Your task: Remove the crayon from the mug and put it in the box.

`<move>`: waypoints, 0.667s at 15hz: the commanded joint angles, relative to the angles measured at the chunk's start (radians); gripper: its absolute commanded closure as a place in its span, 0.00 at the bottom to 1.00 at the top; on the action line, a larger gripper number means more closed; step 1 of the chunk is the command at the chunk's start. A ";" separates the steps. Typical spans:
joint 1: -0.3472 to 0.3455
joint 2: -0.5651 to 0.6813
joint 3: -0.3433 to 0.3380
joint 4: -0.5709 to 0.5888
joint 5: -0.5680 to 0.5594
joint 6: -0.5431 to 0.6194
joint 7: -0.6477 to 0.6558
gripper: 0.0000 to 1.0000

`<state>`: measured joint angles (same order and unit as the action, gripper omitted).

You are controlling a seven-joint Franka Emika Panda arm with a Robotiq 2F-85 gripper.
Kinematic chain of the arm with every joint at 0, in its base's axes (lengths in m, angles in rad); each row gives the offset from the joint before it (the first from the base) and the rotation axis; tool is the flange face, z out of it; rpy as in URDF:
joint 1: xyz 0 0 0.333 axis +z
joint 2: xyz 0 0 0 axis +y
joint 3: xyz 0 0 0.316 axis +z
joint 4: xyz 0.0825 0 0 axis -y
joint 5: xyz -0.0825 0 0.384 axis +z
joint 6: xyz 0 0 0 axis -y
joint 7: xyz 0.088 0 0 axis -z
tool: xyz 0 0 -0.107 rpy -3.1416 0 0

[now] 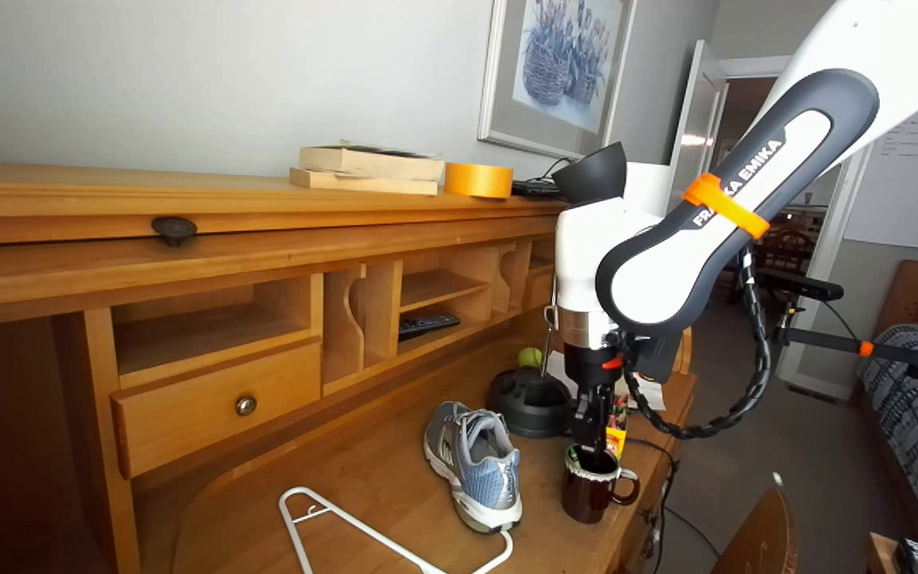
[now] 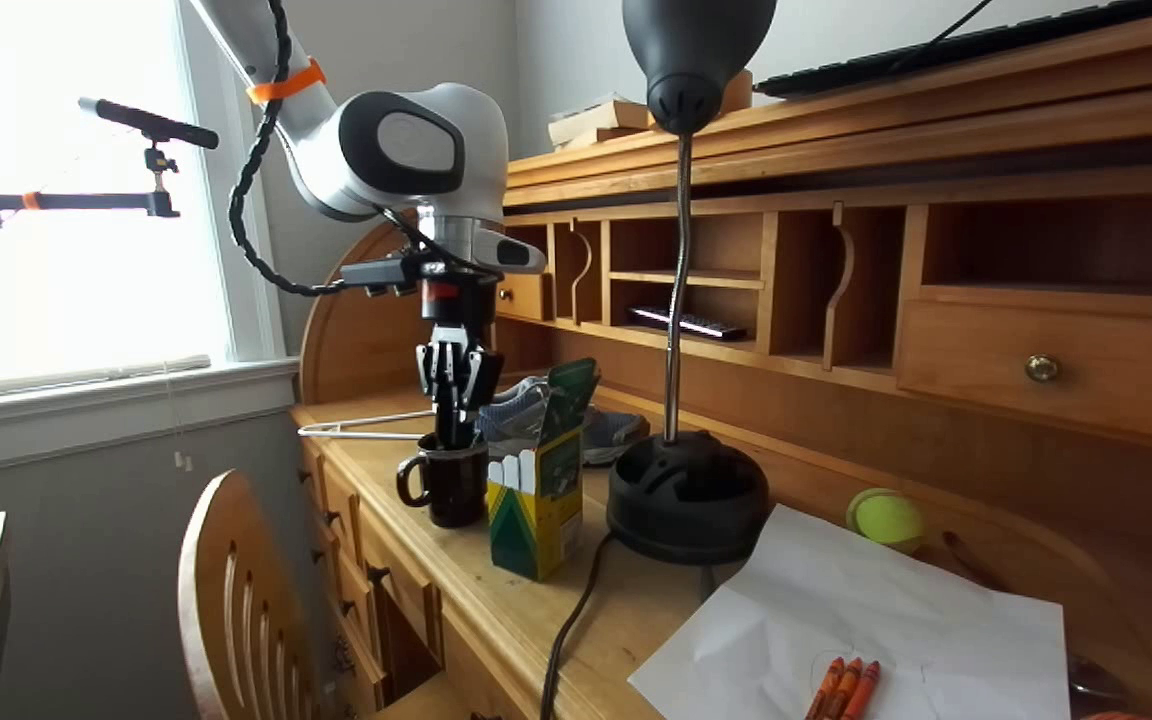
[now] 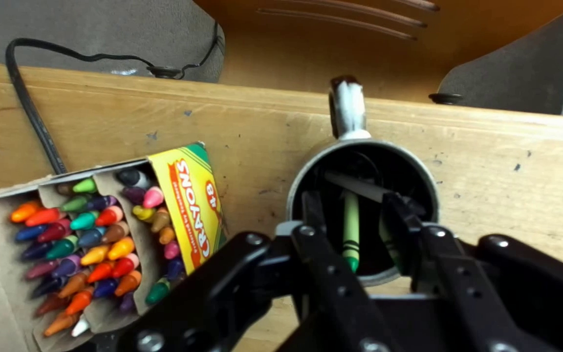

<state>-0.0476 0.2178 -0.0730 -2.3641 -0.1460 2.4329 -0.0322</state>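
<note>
A: How to describe the hand [image 3: 357, 215]?

B: Pointing downward, with fingers [image 3: 314, 210] reaching inside the mug [image 2: 460, 492], spread to both sides of the green crayon [image 3: 351, 230]. Not pinching anything, judging from the wrist view.

A: Why so low?

B: Probably for taking the crayon by its body, standing inside with the green tip near the rim. Careful also with the wall, easy to catch by mistake. Visible too: a pale stick-like shape [image 3: 356, 187], impossible to tell whether crayon or reflection.

A: And the mug?

B: Upright on the bench [image 3: 262, 139], with handle [image 3: 350, 110] turned to the front edge, maybe for keeping it out of the way.

A: Where to bring the crayon afterwards?

B: Into the yellow-green box [image 3: 188, 210], near the mug but not touching. With lid [image 2: 568, 400] raised, perhaps for receiving one more among the crayons [image 3: 95, 255], packed tip-up.

A: Anything farther?

B: Near the box, a black lamp base [image 2: 688, 515]; near the mug, farther from the front edge, a sneaker [image 1: 495, 482].
</note>
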 commanded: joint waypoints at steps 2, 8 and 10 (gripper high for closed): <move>0.004 0.014 -0.010 -0.008 -0.037 0.026 0.022 0.62; 0.009 0.031 -0.011 -0.005 -0.058 0.041 0.029 0.65; 0.012 0.034 -0.012 -0.004 -0.070 0.045 0.036 0.65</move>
<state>-0.0456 0.2401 -0.0762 -2.3639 -0.1806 2.4511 -0.0259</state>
